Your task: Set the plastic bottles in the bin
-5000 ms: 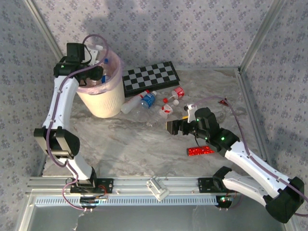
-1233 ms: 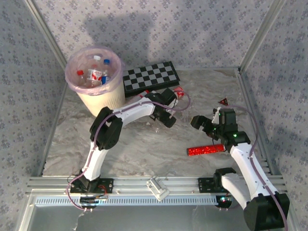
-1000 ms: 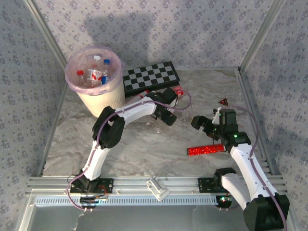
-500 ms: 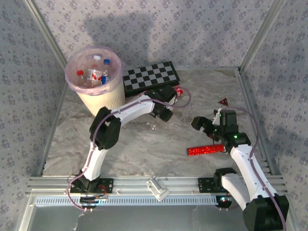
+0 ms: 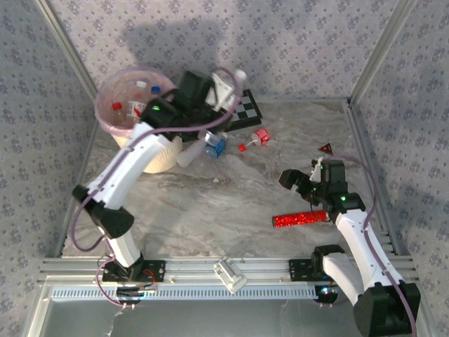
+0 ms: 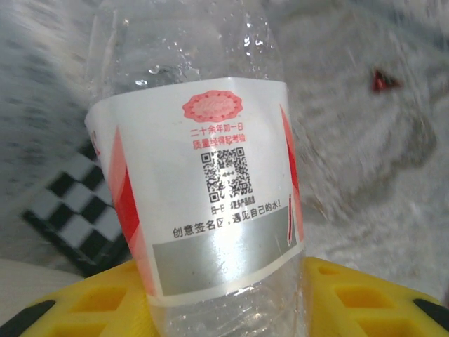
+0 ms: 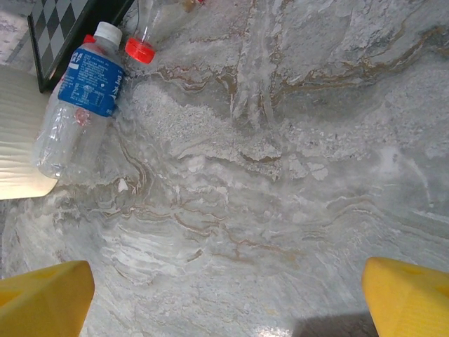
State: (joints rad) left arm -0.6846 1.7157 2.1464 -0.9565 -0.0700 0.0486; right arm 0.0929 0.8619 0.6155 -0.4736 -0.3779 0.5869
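Left tool [image 6: 224, 312]: I see it clenched on a red-labelled bottle [image 6: 203, 175], raised over the checkerboard [image 5: 247, 107], just beside the bin [image 5: 156, 159].
Right tool [image 7: 224, 302]: released, fingers wide apart, low over bare counter [image 7: 280, 175].
Bin: I count several binned bottles [image 5: 137, 105] inside.
Counter: a blue-labelled bottle [image 7: 81, 105] lies beside the bin's wall, a red-capped bottle [image 5: 257, 137] near it.
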